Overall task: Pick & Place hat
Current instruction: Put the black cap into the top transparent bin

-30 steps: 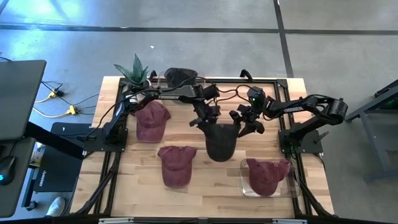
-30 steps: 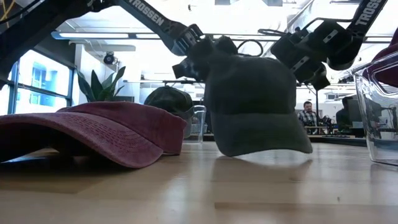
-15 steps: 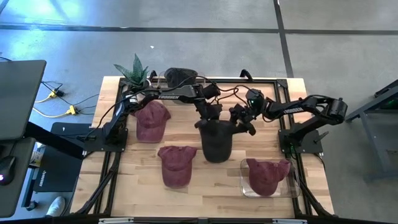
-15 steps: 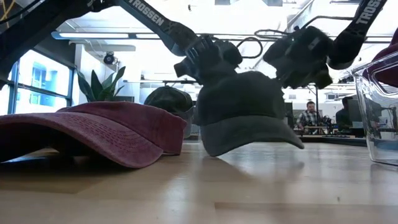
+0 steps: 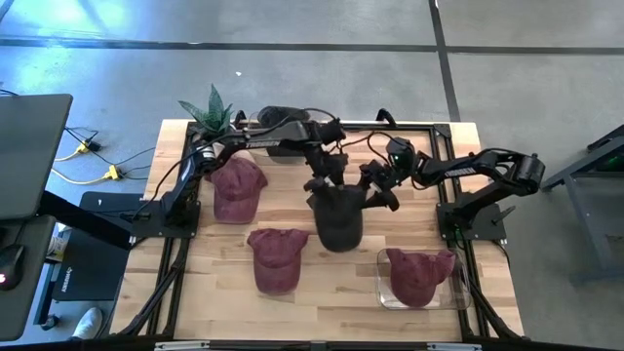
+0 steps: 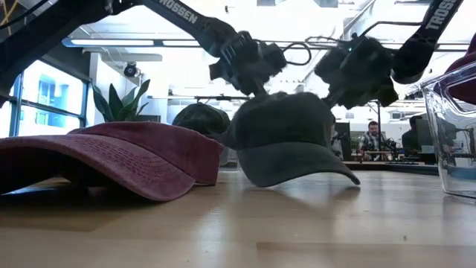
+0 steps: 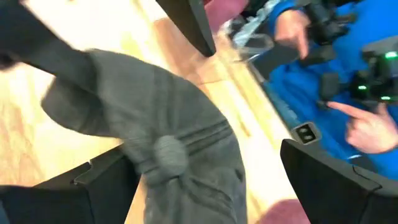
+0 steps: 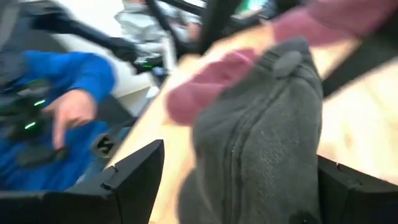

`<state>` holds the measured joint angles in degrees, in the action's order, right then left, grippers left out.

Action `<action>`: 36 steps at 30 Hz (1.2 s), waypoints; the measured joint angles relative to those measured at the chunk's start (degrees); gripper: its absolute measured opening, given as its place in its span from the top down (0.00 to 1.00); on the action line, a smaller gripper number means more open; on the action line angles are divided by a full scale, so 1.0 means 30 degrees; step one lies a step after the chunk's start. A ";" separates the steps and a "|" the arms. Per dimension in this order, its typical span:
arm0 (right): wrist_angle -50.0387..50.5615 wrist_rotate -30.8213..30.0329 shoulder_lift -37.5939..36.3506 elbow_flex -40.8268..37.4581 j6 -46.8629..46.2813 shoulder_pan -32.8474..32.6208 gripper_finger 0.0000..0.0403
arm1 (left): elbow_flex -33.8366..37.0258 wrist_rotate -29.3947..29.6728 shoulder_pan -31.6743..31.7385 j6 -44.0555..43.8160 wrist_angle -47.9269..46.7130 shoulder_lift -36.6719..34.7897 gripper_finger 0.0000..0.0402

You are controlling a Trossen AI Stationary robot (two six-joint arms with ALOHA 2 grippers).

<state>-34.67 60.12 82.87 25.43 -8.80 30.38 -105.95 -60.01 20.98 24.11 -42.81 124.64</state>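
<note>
Currently, you see the grey hat (image 5: 338,216) resting on the table (image 5: 322,292) near its centre, crown up in the low view. The left gripper (image 5: 322,182) sits just above the hat's rear left edge with its fingers (image 7: 102,186) spread apart, not clamping the fabric. The right gripper (image 5: 374,190) sits beside the hat's rear right edge, fingers (image 8: 134,180) likewise spread, the crown between them. Three maroon hats (image 5: 277,255) lie around it; one lies in a clear container (image 5: 385,292) at the front right.
</note>
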 joint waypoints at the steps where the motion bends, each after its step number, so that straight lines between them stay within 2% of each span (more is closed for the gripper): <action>1: -0.0491 0.0490 0.0000 0.0000 -0.0087 -0.0045 0.28 | -0.0364 -0.0406 0.0055 0.0287 -0.0462 0.0000 0.09; 5: -0.1911 0.1222 -0.0007 0.0000 -0.0649 -0.0096 0.30 | -0.1116 -0.1346 0.0259 0.0479 -0.0792 -0.0029 0.09; 10: -0.1216 0.0166 -0.0007 0.0000 -0.0353 -0.0031 0.33 | -0.1557 0.0074 0.0416 0.0393 -0.1565 -0.0025 0.09; 13: -0.0419 -0.1697 -0.0007 0.0000 -0.0028 0.0223 0.33 | -0.1961 0.2348 0.0506 0.0126 -0.2479 -0.0022 0.09; 16: 0.0642 -0.2720 -0.0007 0.0000 0.0097 0.0534 0.32 | -0.2795 0.6851 0.0498 -0.0557 -0.3609 -0.0022 0.09; 17: 0.1055 -0.2809 -0.0007 0.0000 0.0162 0.0638 0.31 | -0.3115 0.7755 0.0484 -0.0549 -0.4184 -0.0015 0.09; 22: 0.2898 -0.3434 -0.0007 -0.0007 0.0779 0.0986 0.27 | -0.4085 0.8079 0.0472 -0.0538 -0.6260 -0.0029 0.09; 26: 0.2743 -0.4420 -0.0007 -0.0007 0.0952 0.1415 0.22 | -0.3954 0.8558 0.0328 -0.0478 -0.7422 -0.0029 0.09; 29: 0.1802 -0.5418 -0.0007 -0.0007 0.0901 0.1936 0.20 | -0.2791 0.6881 0.0251 -0.0490 -0.6867 -0.0634 0.09; 32: 0.1149 -0.6830 -0.0007 -0.0007 0.0509 0.2583 0.19 | -0.0944 0.5365 0.0107 -0.0943 -0.3488 -0.1399 0.09; 34: 0.0660 -0.6631 -0.0007 -0.0007 0.0357 0.3014 0.19 | 0.0694 0.5643 -0.0049 -0.1686 -0.1835 -0.2039 0.09; 36: 0.0506 -0.6279 -0.0035 -0.0005 -0.0210 0.3409 0.20 | 0.2135 0.6760 -0.0315 -0.2753 0.1126 -0.2636 0.09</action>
<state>-33.16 41.28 82.77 25.41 -9.43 40.61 -99.54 -39.73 20.04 15.85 -39.43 116.73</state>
